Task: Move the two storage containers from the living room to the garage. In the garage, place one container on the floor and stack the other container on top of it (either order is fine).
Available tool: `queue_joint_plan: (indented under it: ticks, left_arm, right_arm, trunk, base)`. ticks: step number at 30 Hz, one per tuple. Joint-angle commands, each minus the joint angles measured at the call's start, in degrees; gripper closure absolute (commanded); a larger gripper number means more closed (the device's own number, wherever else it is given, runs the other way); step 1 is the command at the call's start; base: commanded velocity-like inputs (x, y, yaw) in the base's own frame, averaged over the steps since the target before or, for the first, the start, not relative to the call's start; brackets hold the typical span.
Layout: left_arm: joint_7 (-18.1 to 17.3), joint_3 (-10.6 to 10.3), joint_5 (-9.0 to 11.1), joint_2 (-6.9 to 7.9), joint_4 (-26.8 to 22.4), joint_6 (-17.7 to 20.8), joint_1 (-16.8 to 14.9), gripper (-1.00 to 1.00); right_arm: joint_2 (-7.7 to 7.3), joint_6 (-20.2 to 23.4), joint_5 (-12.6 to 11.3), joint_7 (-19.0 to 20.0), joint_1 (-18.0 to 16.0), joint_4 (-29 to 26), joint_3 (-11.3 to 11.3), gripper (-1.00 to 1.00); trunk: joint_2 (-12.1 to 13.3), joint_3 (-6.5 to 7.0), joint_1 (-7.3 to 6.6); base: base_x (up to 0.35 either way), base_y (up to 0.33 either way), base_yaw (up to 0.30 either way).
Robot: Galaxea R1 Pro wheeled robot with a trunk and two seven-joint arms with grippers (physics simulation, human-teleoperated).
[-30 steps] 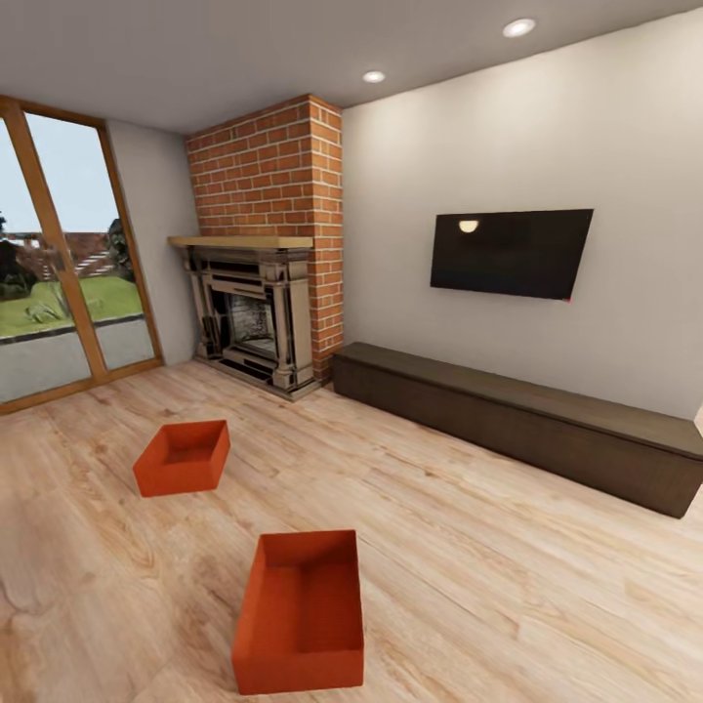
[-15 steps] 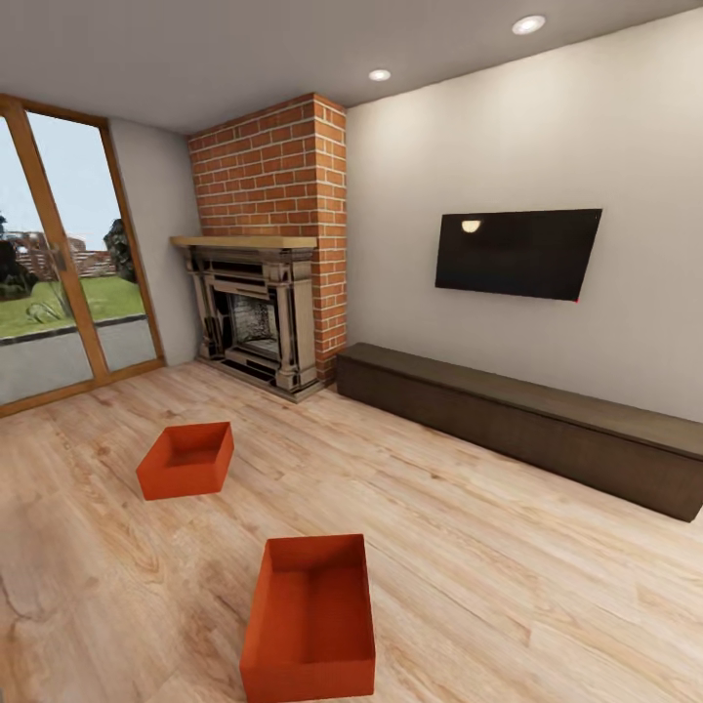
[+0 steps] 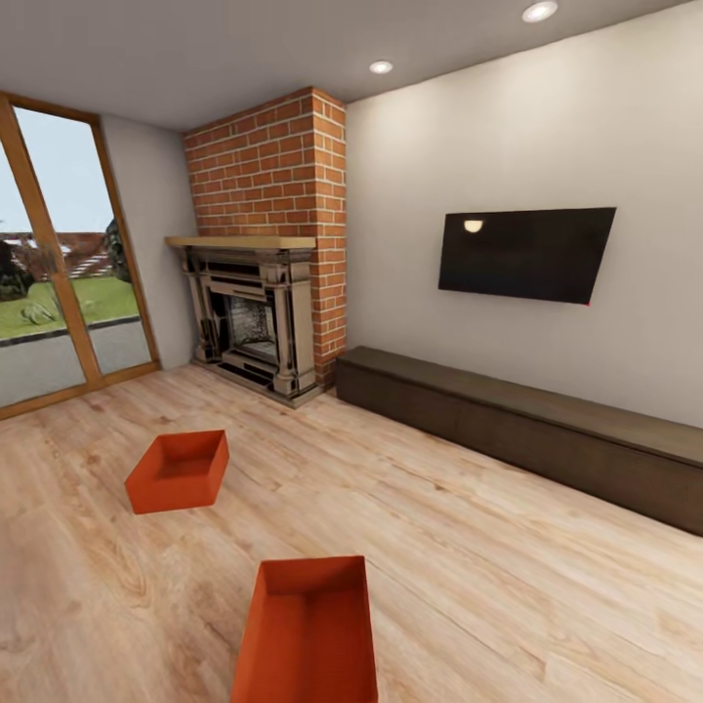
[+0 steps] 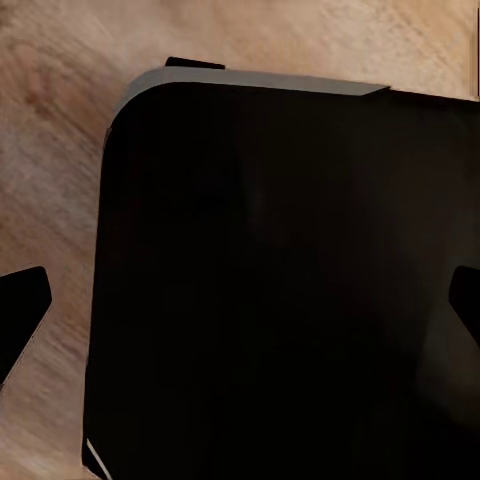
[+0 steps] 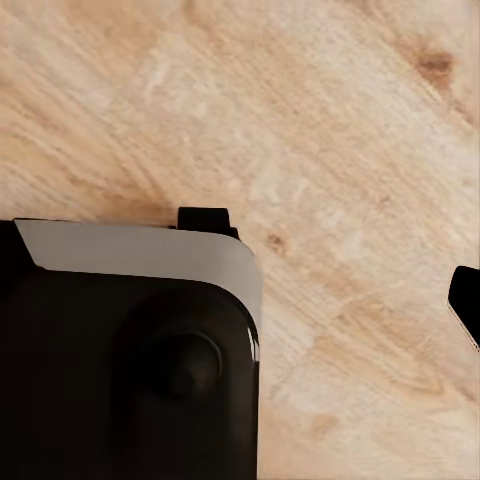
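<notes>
2 orange-red storage containers, one near (image 3: 308, 635) and one farther (image 3: 179, 472), sit apart on the living room's wood-plank floor (image 3: 508, 586) before a brick fireplace (image 3: 264, 254); finger state of both grippers cannot be told.

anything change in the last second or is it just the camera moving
Mostly the camera: the whole head view has shifted, and the near bin now sits lower and larger in the picture, partly cut off at the bottom edge, so the robot seems to be closing in on it. Nothing was grasped or released. Both bins, near and far, rest apart on the wood floor as before.
</notes>
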Motion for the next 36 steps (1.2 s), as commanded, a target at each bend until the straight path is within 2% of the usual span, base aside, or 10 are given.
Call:
queue_joint_plan:
  ticks: [1,14,36]
  left_arm:
    - [-0.1,0.1,0.5,-0.01,-0.1,-0.1,0.0,-1.00]
    - [-0.1,0.1,0.7,0.06,-0.1,-0.1,0.0,-1.00]
    - [0.0,0.2,0.9,-0.01,-0.1,-0.1,0.0,-1.00]
  right_arm:
    - [0.03,-0.3,-0.5,0.0,-0.1,0.2,0.5,-1.00]
    - [0.03,-0.3,-0.5,0.0,-0.1,0.2,0.5,-1.00]
    - [0.03,-0.3,-0.5,0.0,-0.1,0.2,0.5,-1.00]
  trunk:
    - [0.0,-0.05,0.03]
    - [0.0,-0.05,0.03]
    - [0.0,-0.05,0.03]
  base:
    - [0.321,0.000,0.000]
    - [0.280,0.000,0.000]
    - [0.014,0.075,0.000]
